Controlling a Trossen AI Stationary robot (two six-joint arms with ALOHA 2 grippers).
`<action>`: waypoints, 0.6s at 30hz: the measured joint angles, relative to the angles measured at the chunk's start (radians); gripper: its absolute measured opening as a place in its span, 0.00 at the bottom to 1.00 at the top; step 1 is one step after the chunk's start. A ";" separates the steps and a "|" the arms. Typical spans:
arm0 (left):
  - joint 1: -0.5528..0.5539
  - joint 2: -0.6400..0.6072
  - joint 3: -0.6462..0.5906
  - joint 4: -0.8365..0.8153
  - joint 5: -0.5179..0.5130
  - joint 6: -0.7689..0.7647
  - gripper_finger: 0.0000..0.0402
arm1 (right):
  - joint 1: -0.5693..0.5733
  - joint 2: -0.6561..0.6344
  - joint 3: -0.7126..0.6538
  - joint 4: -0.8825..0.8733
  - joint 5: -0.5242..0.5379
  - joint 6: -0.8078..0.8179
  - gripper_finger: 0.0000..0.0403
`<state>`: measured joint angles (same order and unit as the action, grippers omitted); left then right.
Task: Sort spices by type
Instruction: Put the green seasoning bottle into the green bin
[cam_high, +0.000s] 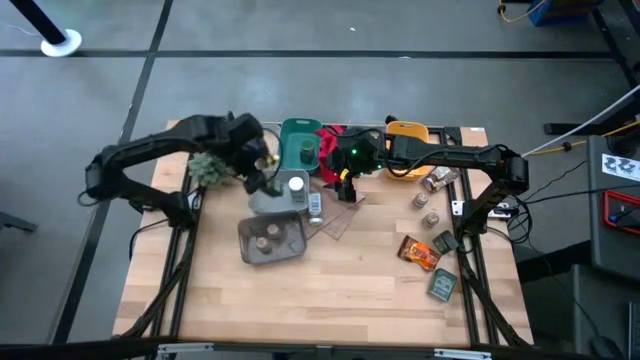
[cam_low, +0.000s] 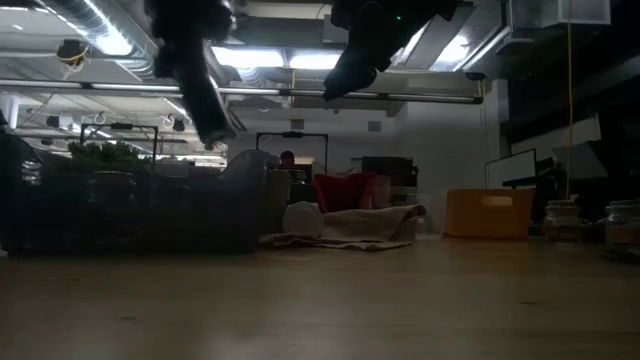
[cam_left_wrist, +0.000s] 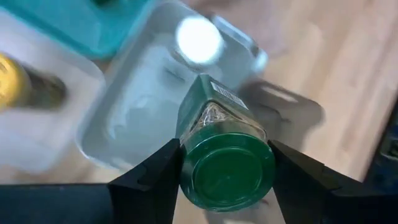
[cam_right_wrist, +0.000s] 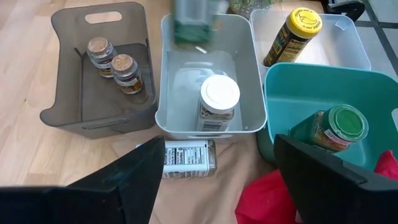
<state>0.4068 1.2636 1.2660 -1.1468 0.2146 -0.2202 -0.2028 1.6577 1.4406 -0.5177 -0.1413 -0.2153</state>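
Wooden tabletop nearest me lies bare, with loose packets (cam_high: 421, 252) and small jars (cam_high: 427, 209) waiting along its right edge. Mid-table, the dark bin (cam_right_wrist: 93, 81) has two cork-topped jars, the pale bin (cam_right_wrist: 211, 118) one white-lidded jar. Over that pale bin, the left gripper (cam_left_wrist: 224, 163) is clamped on a green-lidded jar (cam_left_wrist: 222, 152). Beyond, the right gripper (cam_right_wrist: 214, 165) hovers, fingers apart, crowding the teal bin (cam_right_wrist: 323, 93). Sorting looks roughly half finished.

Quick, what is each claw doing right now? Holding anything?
Left claw: closed on the green-lidded jar above the pale grey bin.
Right claw: open, holding nothing.
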 joint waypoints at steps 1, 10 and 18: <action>0.025 0.019 0.000 0.019 0.000 0.029 0.49 | 0.000 0.000 0.000 0.000 0.000 0.000 0.75; 0.193 0.163 0.070 0.080 0.000 0.238 0.49 | -0.001 0.000 0.000 0.000 0.000 0.000 0.75; 0.286 0.216 0.203 0.093 -0.035 0.367 0.49 | -0.001 0.000 0.000 0.000 0.000 0.000 0.75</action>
<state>0.6932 1.4795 1.4687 -1.0538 0.1797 0.1473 -0.2035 1.6577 1.4406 -0.5179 -0.1413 -0.2153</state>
